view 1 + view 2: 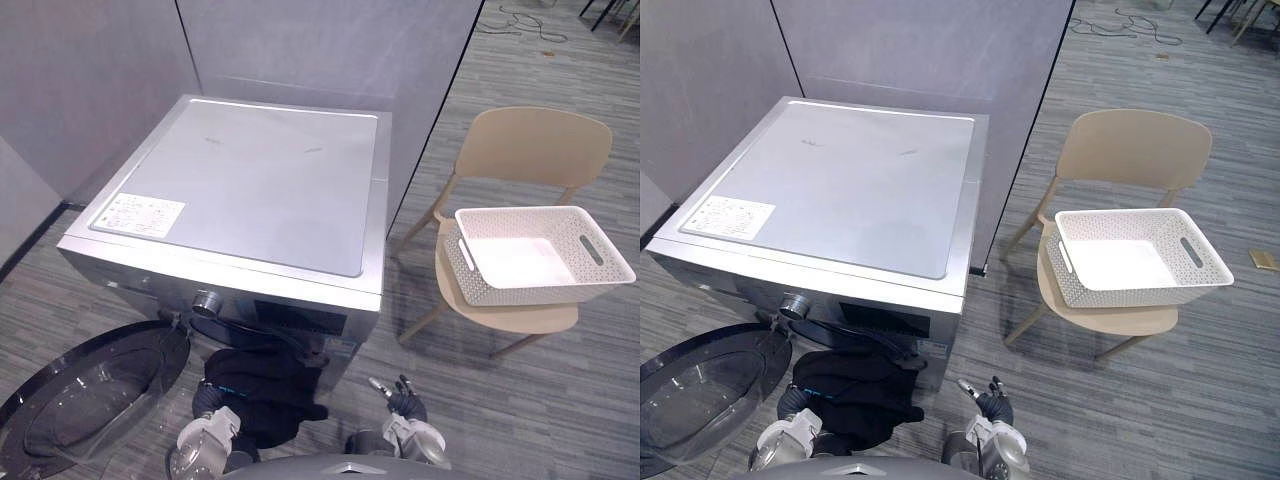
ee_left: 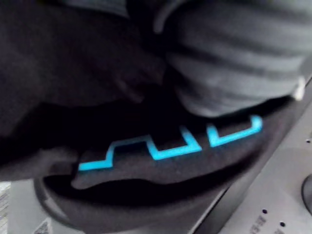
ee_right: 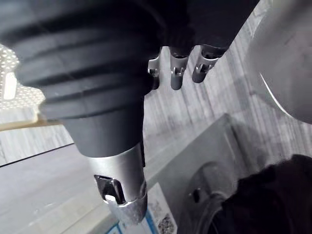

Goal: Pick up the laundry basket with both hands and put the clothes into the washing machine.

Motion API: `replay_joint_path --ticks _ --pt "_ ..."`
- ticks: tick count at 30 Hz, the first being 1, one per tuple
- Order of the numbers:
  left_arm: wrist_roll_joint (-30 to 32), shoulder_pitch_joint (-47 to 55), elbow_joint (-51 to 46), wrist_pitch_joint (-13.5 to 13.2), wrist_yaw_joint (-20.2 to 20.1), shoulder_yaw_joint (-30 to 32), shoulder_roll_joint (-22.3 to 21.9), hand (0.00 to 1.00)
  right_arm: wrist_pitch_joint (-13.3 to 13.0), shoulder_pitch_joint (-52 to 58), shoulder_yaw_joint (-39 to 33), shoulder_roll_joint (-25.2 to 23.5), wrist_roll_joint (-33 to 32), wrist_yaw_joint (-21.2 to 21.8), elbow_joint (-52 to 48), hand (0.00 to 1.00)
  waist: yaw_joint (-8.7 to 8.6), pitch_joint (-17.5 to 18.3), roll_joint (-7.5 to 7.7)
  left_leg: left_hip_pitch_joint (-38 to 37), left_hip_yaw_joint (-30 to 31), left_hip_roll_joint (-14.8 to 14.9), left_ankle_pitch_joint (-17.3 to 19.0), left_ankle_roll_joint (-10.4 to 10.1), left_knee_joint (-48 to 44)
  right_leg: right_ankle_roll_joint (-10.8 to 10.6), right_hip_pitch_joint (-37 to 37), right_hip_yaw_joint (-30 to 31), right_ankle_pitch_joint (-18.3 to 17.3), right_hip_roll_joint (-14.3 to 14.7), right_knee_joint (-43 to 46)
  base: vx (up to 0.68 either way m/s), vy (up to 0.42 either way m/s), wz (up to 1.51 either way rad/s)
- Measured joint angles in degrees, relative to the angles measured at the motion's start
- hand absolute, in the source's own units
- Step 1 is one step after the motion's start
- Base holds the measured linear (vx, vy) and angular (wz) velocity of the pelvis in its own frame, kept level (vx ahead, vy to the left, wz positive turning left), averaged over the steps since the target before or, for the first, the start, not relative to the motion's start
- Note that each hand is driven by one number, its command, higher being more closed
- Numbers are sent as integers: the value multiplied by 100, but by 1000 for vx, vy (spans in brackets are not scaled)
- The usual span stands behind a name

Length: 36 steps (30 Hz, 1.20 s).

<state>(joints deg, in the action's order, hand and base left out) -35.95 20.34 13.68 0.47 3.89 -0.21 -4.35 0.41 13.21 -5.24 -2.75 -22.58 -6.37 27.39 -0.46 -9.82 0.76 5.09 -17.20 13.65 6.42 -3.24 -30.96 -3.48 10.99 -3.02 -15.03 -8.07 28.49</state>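
Observation:
A black garment with a blue print point(image 1: 265, 385) hangs out of the drum opening at the front of the silver washing machine point(image 1: 250, 170). My left hand point(image 1: 205, 402) is pushed into that cloth from below, its fingers buried in it; the left wrist view shows its dark cover point(image 2: 234, 63) against the black fabric point(image 2: 161, 151). My right hand point(image 1: 400, 398) hovers low, right of the garment, holding nothing, with its fingers point(image 3: 177, 73) straight. The white woven laundry basket point(image 1: 520, 290) sits empty on a beige chair point(image 1: 540, 145) to the right.
The washer's round door point(image 1: 90, 385) stands swung open at the lower left, close to my left arm. Grey partition walls point(image 1: 330, 50) rise behind the machine. Grey plank floor point(image 1: 520, 410) lies between the machine and the chair.

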Motion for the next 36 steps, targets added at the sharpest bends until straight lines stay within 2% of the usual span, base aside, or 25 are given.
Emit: replay_joint_path --ticks 2,3,5,6,7,8,9,12,16,18,20,21,23,25,27,32,34,36 --pt "-2 -331 -126 2 62 -79 14 100 -14 -285 7 -4 -25 -26 -91 0 -27 -346 -15 582 18 44 184 -37 -448 38 758 64 -76 -26 748 -131 13 -4" --pt "-10 -576 -125 2 93 -95 11 100 -29 -375 6 4 -75 -50 -221 0 -24 -590 -37 848 -4 115 361 -44 -790 17 1040 80 -269 -48 1075 -197 -19 -1" --pt "-60 -752 -120 0 103 -94 7 100 -78 -480 8 5 -144 -78 -267 0 -53 -798 -103 1137 4 289 722 -64 -1208 37 1379 125 -477 50 1531 -224 -26 -15" --pt "-104 -942 -107 -5 193 -101 27 100 -130 -562 13 22 -300 -211 -415 0 -44 -878 -151 1446 21 499 1337 -137 -1451 77 1904 192 -653 227 2043 -208 -19 -25" --pt "-105 -980 -93 -5 209 -105 31 100 -147 -577 13 31 -311 -236 -417 0 -45 -881 -156 1507 30 528 1451 -172 -1477 84 2012 189 -668 247 2129 -231 -19 -21" --pt "-116 -1224 41 -15 273 -102 50 100 -181 -654 0 74 -410 -290 -429 0 -33 -937 -136 1795 47 602 1790 -417 -1610 81 2427 203 -715 297 2433 -160 -41 -7" --pt "-130 -1618 266 -31 371 -89 78 100 -187 -775 -9 112 -500 -322 -440 0 10 -1064 -68 2121 52 632 1818 -437 -1864 81 2776 262 -711 338 2642 -171 -44 -11" --pt "-219 -2213 550 -49 579 24 105 100 -221 -917 -65 93 -717 -459 -656 0 34 -1140 -62 2794 134 803 1953 -451 -2348 96 3412 325 -634 454 2877 -145 16 -28" --pt "-570 -3409 847 -217 1024 576 217 100 -455 -1058 -236 32 -982 -653 -1027 0 37 -1394 -40 3565 153 1103 2132 -449 -3018 78 4168 437 -502 684 3176 -99 34 -35" --pt "-850 -4043 1028 -322 1236 791 471 100 -573 -1139 -313 33 -1102 -709 -1076 0 15 -1529 9 3850 139 1209 2179 -420 -3215 36 4471 523 -417 817 3233 -104 42 -43" --pt "-1380 -4994 1387 -496 1492 1161 936 100 -715 -1180 -357 27 -1200 -887 -1081 0 -25 -1630 101 4246 120 1367 2244 -411 -3446 15 4892 599 -258 969 3247 -96 27 -49" --pt "-1460 -5264 1543 -544 1538 1214 1074 100 -740 -1180 -377 23 -1201 -915 -1079 0 -41 -1685 119 4314 109 1408 2251 -402 -3490 8 4952 611 -225 1005 3236 -87 25 -42" --pt "-1873 -6198 1931 -614 1669 1516 1640 100 -820 -1176 -410 -35 -1347 -928 -1079 0 -113 -1883 213 4537 22 1590 2279 -353 -3595 -16 5165 661 -23 1162 3087 -91 37 -48" --pt "-2093 -6758 2081 -653 1740 1653 2009 100 -900 -1149 -394 -65 -1396 -926 -1077 0 -156 -1930 266 4729 -48 1720 2278 -347 -3592 -38 5350 710 195 1286 2848 -85 64 -57" --pt "-2248 -7320 2168 -664 1852 1654 2349 100 -960 -1073 -390 -64 -1429 -924 -1080 0 -183 -2018 264 4885 -100 1852 2265 -320 -3586 -75 5423 731 437 1418 2545 -66 102 -52" --pt "-2247 -8202 2194 -693 2049 1508 2692 100 -1035 -826 -383 -51 -1432 -914 -1072 0 -200 -2027 268 5007 -191 1914 2188 -223 -3441 -101 5434 710 722 1452 2096 -24 113 -17" --pt "-2171 -8452 2236 -924 1912 1163 2999 100 -1045 -823 -365 -48 -1525 -875 -1076 0 -196 -2034 282 5012 -309 1943 2141 -181 -3333 -126 5407 747 925 1494 1796 -23 132 -27" --pt "-2128 -8697 2405 -931 1913 853 3076 100 -1047 -821 -376 -46 -1605 -862 -1053 0 -106 -2036 286 5023 -423 1968 2087 -132 -3234 -162 5372 810 1143 1533 1506 -32 141 -26"
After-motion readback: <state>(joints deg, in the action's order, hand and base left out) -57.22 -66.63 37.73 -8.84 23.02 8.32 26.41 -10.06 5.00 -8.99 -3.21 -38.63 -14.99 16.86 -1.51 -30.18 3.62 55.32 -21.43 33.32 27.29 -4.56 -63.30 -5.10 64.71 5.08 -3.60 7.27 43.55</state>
